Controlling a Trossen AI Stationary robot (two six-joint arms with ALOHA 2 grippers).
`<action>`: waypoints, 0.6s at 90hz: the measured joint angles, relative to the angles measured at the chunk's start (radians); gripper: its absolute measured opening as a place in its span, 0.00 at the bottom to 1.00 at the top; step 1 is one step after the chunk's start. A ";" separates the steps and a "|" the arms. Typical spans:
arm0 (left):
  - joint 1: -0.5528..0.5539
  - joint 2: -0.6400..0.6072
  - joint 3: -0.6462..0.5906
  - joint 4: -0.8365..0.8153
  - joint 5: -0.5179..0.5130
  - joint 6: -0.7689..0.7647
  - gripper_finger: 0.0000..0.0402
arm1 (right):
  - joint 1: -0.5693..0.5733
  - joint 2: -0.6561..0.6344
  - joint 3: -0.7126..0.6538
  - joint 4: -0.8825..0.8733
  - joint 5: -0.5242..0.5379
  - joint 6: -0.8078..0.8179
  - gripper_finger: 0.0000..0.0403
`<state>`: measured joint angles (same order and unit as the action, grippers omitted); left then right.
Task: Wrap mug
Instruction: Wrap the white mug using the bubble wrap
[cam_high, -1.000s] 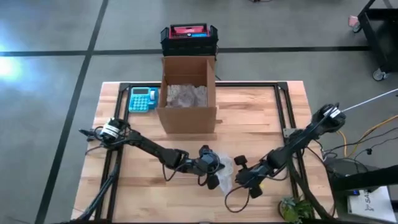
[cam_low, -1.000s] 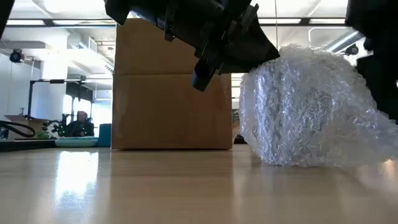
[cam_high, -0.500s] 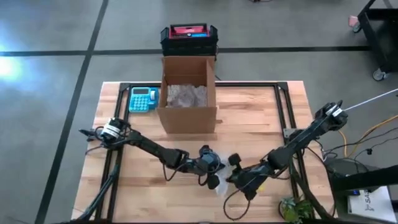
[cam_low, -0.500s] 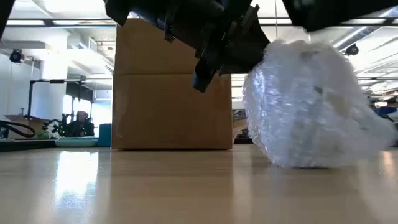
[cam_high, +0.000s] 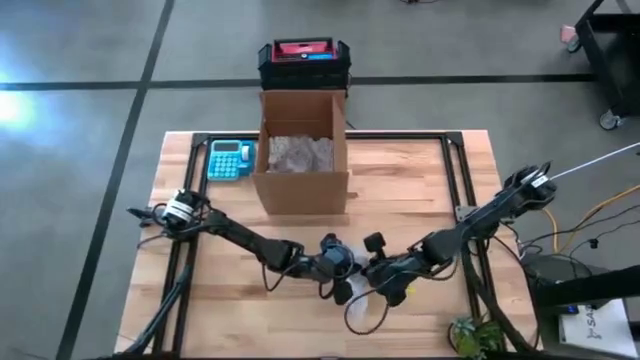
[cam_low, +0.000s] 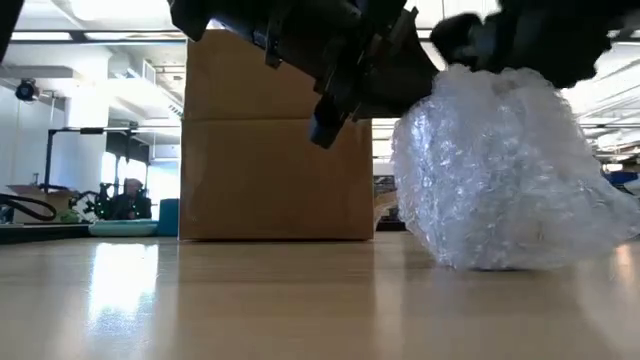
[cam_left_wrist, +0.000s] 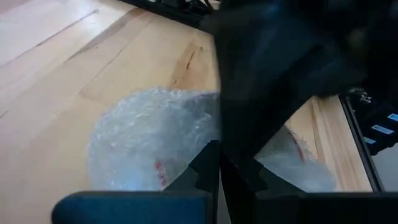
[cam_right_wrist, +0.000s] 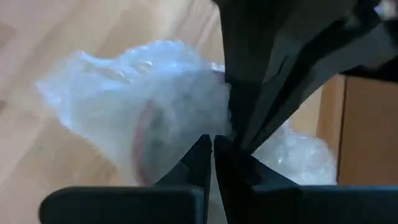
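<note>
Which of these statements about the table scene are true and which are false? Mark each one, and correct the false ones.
1. The bubble wrap bundle rests on the table. True.
2. The cardboard box lies tipped on its side. False: it stands upright, open at the top, with bubble wrap inside.
3. A blue calculator lies beside the box. True.
4. The left gripper and the right gripper are at opposite ends of the table. False: both are together at the bundle, near the table's front middle.
5. The mug stands bare on the table. False: only the wrapped bundle shows, with a reddish shape faintly visible through the wrap in the right wrist view.
</note>
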<state>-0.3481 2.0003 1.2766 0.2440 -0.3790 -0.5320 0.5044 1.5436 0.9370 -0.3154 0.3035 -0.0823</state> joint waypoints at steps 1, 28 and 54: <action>0.000 0.000 0.000 0.000 0.001 0.000 0.00 | 0.000 0.005 0.001 0.001 0.000 0.000 0.02; -0.004 -0.032 0.003 -0.023 0.009 0.017 0.00 | -0.011 0.024 0.001 -0.001 -0.015 -0.017 0.02; -0.014 -0.066 0.004 -0.003 0.013 0.034 0.00 | -0.014 0.024 -0.002 -0.004 -0.015 -0.023 0.02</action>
<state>-0.3618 1.9343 1.2804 0.2407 -0.3664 -0.4978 0.4900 1.5681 0.9352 -0.3190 0.2883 -0.1055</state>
